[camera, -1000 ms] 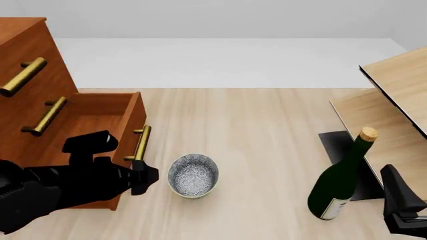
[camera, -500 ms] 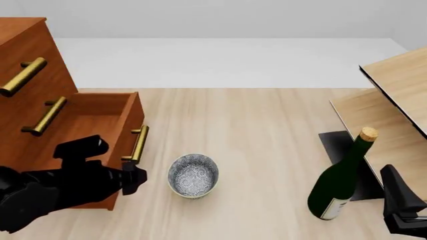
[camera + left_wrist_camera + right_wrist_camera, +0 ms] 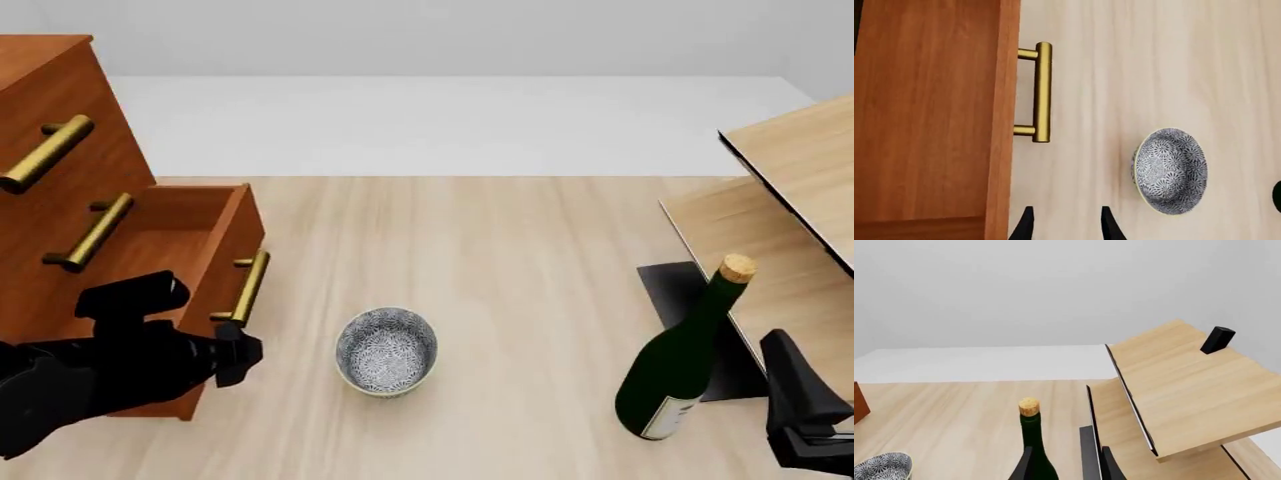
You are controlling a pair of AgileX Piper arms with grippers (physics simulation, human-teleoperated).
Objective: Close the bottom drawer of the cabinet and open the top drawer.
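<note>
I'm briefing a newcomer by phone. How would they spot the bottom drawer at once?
Find the cabinet, the tall reddish-brown chest at the table's left. Go down its three brass-handled fronts to the bottom drawer. It alone juts out, open, showing its hollow inside; the top drawer and the middle one sit flush.

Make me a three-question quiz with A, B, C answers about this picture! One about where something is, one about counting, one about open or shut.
1. Where is the patterned bowl?
A. Inside a drawer
B. On the table, to the right of the bottom drawer
C. On the pale shelf

2. How many brass handles does the cabinet show?
A. Three
B. One
C. Five

3. What state is the bottom drawer in?
A. Fully shut
B. Pulled partly out
C. Taken off the cabinet

Answers:
1 B, the bowl stands on bare tabletop just beyond the drawer's handle.
2 A, the front view shows one bar on each of three stacked drawers.
3 B, its box juts out from the cabinet and you can see inside.
</note>
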